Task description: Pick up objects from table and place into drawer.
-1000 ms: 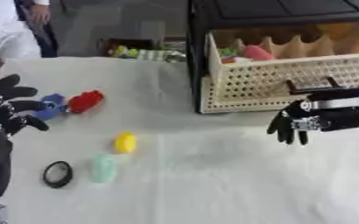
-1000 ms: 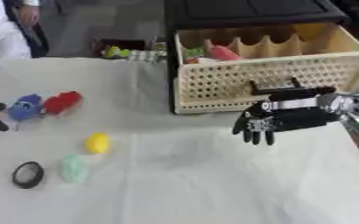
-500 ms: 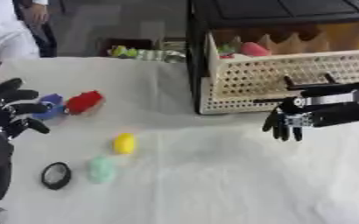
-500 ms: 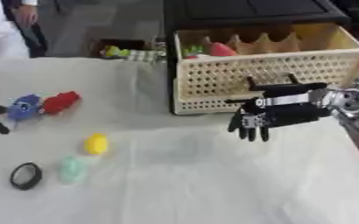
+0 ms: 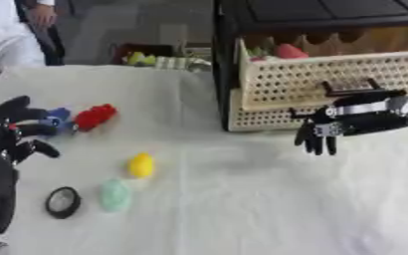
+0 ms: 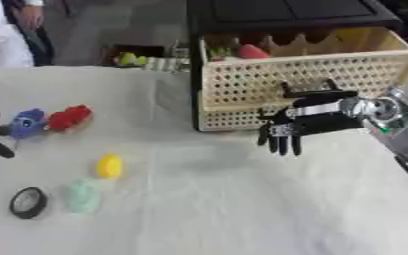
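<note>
- Left eye view: the right robot hand (image 5: 325, 135) hangs in front of the open drawer (image 5: 329, 84), palm turned down, fingers relaxed and pointing at the table (image 5: 242, 199). It holds nothing and stands clear of the cloth below it.
- The drawer is a pale perforated basket pulled out of a black cabinet (image 5: 312, 15). Inside it, near the left end, lie a pink-red object (image 5: 290, 51) and something green (image 5: 258, 51) just beside it.
- The left robot hand (image 5: 16, 134) shows at the left edge, fingers spread wide and empty, near the blue object (image 6: 25, 122) but whether it touches it cannot be told.
- The blue object lies at the table's left side, with a red object (image 5: 94, 116) just beside it on the right; the two seem to touch.
- A yellow, egg-shaped object (image 5: 141, 165) lies nearer the camera, well apart from the drawer.
- A pale green object (image 5: 114, 194) lies just below the yellow one, close to it but not touching.
- A black ring with a grey middle (image 5: 62, 201) lies left of the pale green object, just beside it.
- The table is covered with a white cloth; all five loose objects sit on its left half, while the right robot hand is over the right half.
- Beyond the table's far edge, some yellow-green things (image 5: 142, 59) rest in a dark container on the floor.
</note>
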{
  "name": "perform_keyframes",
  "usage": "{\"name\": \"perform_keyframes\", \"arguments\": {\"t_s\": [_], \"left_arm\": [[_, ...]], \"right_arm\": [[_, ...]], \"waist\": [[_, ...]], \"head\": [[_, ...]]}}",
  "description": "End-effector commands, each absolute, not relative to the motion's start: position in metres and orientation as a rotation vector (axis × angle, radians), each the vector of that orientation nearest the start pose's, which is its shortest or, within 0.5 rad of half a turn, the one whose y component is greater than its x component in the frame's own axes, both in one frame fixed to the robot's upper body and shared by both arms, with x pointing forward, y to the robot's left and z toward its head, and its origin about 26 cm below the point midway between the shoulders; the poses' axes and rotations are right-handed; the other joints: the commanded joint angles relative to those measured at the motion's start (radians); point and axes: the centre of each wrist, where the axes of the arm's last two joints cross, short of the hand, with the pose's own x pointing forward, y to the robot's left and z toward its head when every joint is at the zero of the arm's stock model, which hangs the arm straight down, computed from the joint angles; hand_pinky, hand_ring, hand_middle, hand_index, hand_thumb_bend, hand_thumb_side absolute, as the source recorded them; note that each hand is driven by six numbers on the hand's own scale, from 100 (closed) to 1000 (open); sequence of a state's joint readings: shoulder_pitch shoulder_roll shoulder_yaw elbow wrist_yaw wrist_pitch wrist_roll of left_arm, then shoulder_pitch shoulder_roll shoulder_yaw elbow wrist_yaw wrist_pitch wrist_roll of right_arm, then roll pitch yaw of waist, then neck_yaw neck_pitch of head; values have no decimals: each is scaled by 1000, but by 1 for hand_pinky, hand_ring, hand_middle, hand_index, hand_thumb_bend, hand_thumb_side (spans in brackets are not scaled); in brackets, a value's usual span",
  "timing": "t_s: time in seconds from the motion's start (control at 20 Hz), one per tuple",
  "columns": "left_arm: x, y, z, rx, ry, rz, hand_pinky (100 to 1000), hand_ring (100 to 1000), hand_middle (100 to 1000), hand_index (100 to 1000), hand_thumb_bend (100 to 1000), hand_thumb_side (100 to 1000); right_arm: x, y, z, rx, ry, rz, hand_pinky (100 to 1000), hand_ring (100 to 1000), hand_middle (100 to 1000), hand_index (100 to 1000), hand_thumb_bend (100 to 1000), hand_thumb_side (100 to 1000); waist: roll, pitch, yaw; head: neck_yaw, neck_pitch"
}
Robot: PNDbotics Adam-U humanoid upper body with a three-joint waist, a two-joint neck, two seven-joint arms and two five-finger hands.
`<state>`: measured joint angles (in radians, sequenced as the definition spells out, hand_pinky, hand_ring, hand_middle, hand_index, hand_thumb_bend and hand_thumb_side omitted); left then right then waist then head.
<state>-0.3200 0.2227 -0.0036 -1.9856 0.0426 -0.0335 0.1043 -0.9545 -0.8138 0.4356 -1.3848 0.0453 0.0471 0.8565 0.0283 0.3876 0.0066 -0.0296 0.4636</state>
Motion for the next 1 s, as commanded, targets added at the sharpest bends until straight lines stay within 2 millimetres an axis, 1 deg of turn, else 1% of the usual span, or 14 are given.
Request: {"name": "perform_keyframes", "arguments": {"t_s": [0.05, 0.25, 0.5, 1.0], "left_arm": [[303, 241, 202, 73, -2359, -160, 460, 631, 662, 834, 100, 999], [303, 240, 203, 68, -2363, -162, 461, 632, 663, 833, 100, 1000], [303, 239, 204, 62, -2368, -164, 463, 633, 664, 833, 100, 999], [304, 237, 206, 49, -2376, -173, 464, 635, 665, 832, 100, 1000]], "right_arm": [[418, -288, 314, -260, -1366, 1657, 542, 635, 601, 790, 100, 1000], [414, -302, 312, -272, -1380, 1636, 540, 631, 596, 787, 100, 1000], [410, -309, 313, -281, -1405, 1606, 536, 624, 588, 784, 100, 1000], [425, -314, 315, -298, -1414, 1550, 527, 615, 577, 779, 100, 1000]], "waist": [[-2, -15, 2], [-2, -9, 6], [-4, -5, 13], [-6, 7, 36]], "head": [[-3, -14], [-6, -16], [-13, -20], [-20, -35]]}}
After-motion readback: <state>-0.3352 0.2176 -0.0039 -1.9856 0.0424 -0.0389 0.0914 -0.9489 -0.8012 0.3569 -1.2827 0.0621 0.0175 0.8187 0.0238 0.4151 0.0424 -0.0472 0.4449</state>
